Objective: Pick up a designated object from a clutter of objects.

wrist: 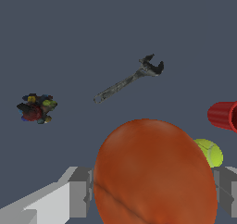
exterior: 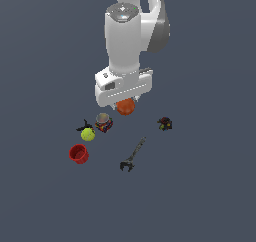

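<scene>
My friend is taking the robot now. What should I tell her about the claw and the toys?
Claw: shut on the orange sphere, one finger on each side, as the wrist view shows.
Orange sphere: it looks lifted clear of the floor, under the claw in the exterior view, though the height is hard to judge.
Left on the floor: red cup, yellow-green ball, multicoloured can, wrench, small dark toy.
Done: the right ball is grabbed.
Left: probably just raise it higher and hold it steady.
</scene>
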You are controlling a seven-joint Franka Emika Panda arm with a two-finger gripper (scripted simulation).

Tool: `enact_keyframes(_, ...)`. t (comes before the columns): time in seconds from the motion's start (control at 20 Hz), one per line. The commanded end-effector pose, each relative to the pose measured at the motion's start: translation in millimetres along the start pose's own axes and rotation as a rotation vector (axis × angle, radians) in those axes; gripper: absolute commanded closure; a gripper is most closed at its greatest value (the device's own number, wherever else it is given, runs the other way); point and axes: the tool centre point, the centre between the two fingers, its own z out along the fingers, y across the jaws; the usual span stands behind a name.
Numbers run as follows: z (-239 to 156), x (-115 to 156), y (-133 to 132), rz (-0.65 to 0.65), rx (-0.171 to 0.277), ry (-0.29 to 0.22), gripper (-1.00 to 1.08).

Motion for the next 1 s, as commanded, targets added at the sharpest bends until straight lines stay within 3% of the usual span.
enact_keyframes(0.0,-22.3,-14.8,4.3,0.000,0.000,0.002,1.08)
enact_keyframes(0.55,-115.0,-77.5,25.1,0.000,0.001,0.003,1.08)
enact_keyframes(0.95,-158.8,-105.4,36.3,0.000,-0.001,0.002,1.08)
